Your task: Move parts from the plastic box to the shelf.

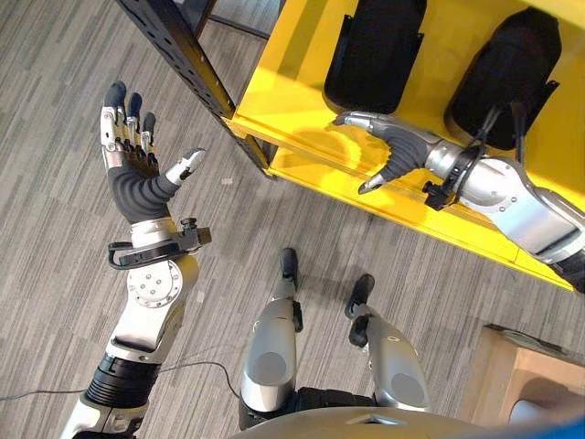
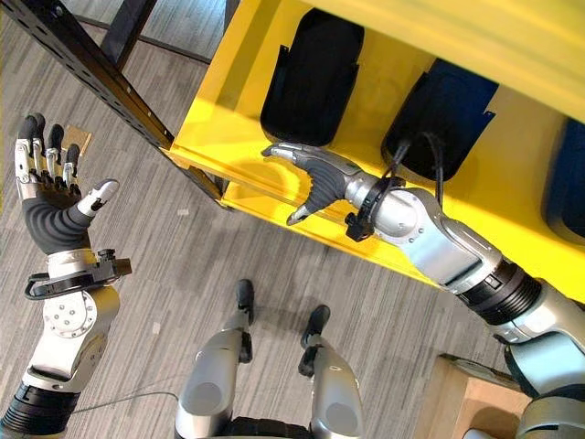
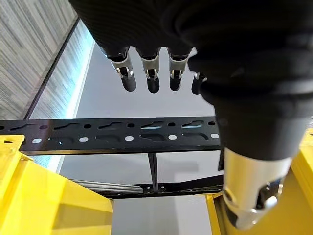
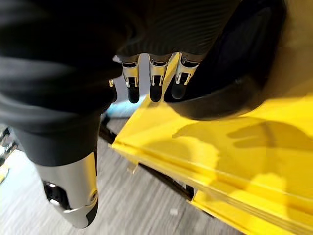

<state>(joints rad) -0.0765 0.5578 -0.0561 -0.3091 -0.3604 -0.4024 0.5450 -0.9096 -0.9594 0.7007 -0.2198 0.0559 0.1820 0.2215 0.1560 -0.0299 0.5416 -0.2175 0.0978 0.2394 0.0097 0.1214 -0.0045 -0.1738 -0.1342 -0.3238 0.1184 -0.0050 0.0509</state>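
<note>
Three dark moulded parts lie on the yellow shelf (image 1: 292, 101): one black part (image 1: 375, 50) to the left and two more dark parts (image 1: 507, 73) to its right. My right hand (image 1: 395, 144) reaches over the shelf's front edge, just in front of the left part, fingers straight and open, holding nothing. In the right wrist view the fingertips (image 4: 155, 90) hang beside that black part (image 4: 234, 73). My left hand (image 1: 135, 174) is raised over the floor to the left of the shelf, open and empty, its fingers (image 3: 149, 73) spread straight.
A black perforated steel upright (image 1: 183, 55) of the shelf frame stands between the two hands. Grey striped carpet (image 1: 55, 110) lies under the left arm. A wooden box corner (image 1: 521, 375) shows at the lower right.
</note>
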